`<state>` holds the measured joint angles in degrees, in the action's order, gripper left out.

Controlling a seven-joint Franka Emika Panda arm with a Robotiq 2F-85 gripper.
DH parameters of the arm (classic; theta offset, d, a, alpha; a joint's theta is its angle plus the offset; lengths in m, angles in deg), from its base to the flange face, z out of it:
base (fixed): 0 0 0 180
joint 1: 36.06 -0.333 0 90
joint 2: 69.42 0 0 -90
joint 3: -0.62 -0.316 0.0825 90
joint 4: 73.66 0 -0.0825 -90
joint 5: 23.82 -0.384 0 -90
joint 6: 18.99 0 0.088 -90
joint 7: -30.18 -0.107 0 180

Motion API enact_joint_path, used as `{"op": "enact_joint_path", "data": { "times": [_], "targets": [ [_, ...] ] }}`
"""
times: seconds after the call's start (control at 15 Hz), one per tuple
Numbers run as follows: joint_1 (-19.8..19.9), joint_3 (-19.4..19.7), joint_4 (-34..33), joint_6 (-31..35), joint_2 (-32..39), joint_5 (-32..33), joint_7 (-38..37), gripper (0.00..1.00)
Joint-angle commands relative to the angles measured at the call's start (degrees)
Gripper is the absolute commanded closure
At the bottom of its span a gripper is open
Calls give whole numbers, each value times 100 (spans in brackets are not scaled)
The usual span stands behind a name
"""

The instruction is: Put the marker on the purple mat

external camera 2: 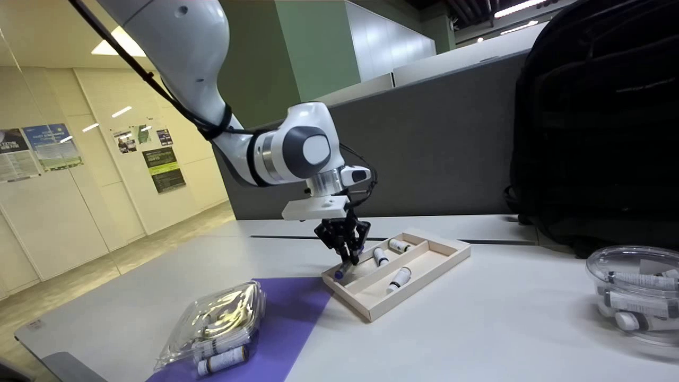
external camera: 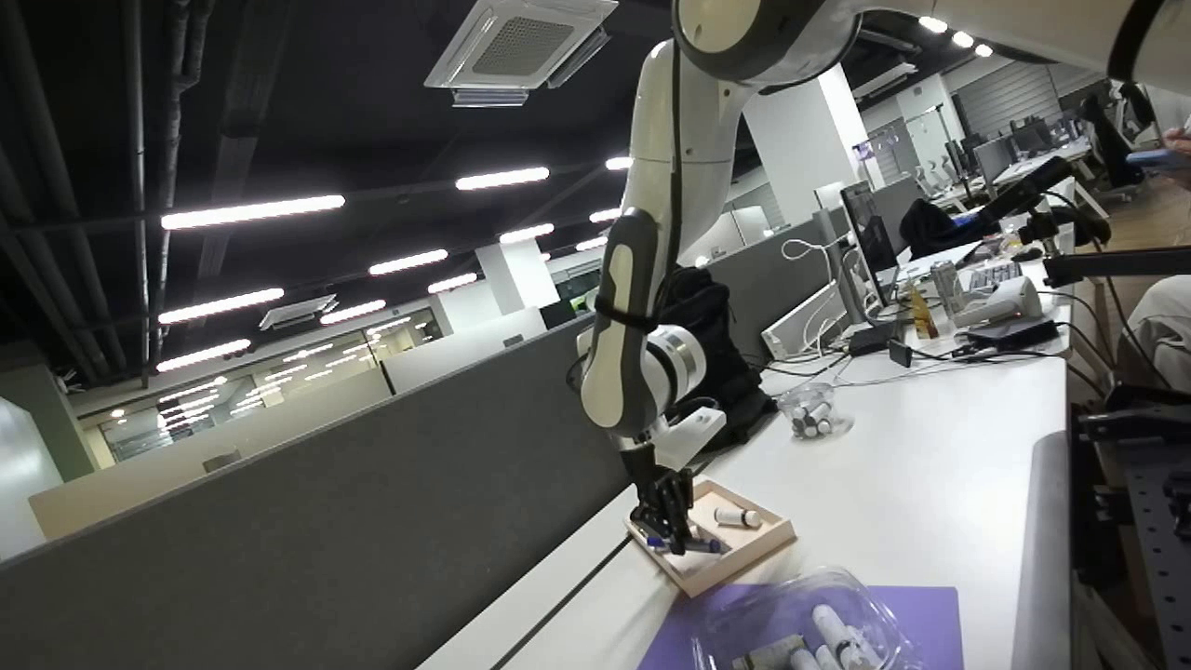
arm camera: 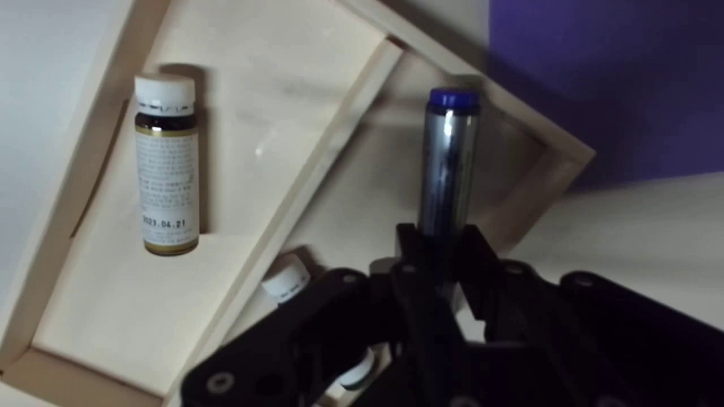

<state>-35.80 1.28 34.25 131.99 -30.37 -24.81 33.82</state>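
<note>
the gripper (arm camera: 440, 243) is pinching the marker (arm camera: 449, 164), its jaws pressed in on both sides, and a blue end sticks out past them in the wrist view. in both exterior views the gripper reaches down at the pale wooden tray (external camera 2: 419, 284), with the marker over the end of it next to the purple mat (external camera 2: 297, 302). i can't quite tell whether the marker touches the tray floor, as the dark jaws cover part of it. a divider (external camera 2: 390, 267) splits the tray lengthwise. in an exterior view a white-capped bottle (external camera 2: 399, 279) lies on its near right side, while a second bottle (external camera 2: 381, 257) and a third bottle (external camera 2: 399, 245) lie on the far left side, the same side as the marker. the purple mat is flat on the white table (external camera 2: 467, 329), left of the tray and nearer, with a clear plastic container (external camera 2: 217, 323) of bottles on it. well to the right is a round tub (external camera 2: 636, 297) with bottles inside, and a black backpack (external camera 2: 594, 132) stands farther back against the grey partition (external camera 2: 424, 143)
</note>
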Motion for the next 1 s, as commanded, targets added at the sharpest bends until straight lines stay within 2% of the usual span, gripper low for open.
{"op": "enact_joint_path", "data": {
  "times": [0.0,0.27,0.53,0.93],
  "targets": [
    [-21,-166,603,11,-715,94,130,95],
    [36,-411,955,-169,-1129,70,556,95],
    [105,-544,1149,-392,-1185,137,1211,95],
    [91,-519,1640,401,-959,550,1757,95]
  ]
}}
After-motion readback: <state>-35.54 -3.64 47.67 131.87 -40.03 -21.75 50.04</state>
